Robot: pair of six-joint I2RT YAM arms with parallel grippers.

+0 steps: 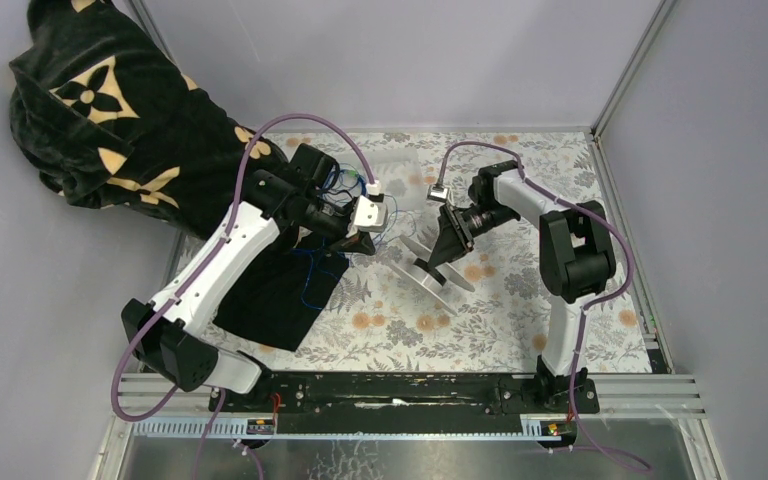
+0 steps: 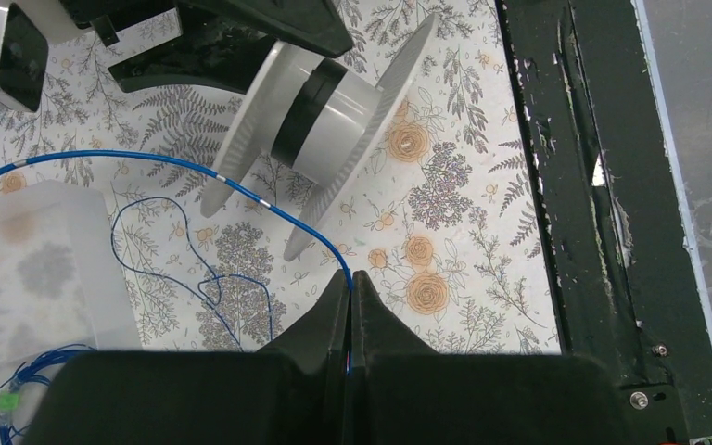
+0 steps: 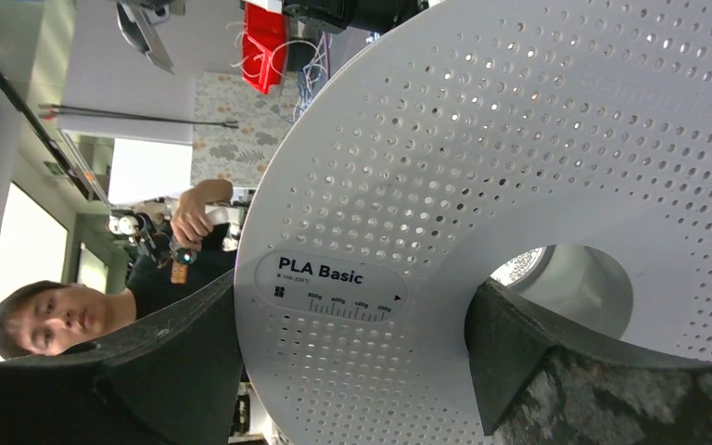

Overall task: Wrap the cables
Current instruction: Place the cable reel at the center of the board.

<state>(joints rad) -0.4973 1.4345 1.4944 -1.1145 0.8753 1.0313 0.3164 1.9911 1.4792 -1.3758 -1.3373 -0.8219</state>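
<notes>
Low in the left wrist view, the left gripper point(image 2: 352, 278) pinches the thin blue cable point(image 2: 148, 163) trailing up-left; the right gripper point(image 1: 447, 250) clamps the white perforated plastic spool point(image 2: 334, 120). Feeding it taut between the flanges should wind cleanly.

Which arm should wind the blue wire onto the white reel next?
Left, probably. The left gripper is shut on the blue cable, which is not yet laid on the white spool. The right gripper is busy holding that spool.

You saw two arms here — left arm point(image 1: 225, 250) and right arm point(image 1: 560, 335) — with white link shells, black joints, and purple hoses point(image 1: 300, 117) running along each.
</notes>
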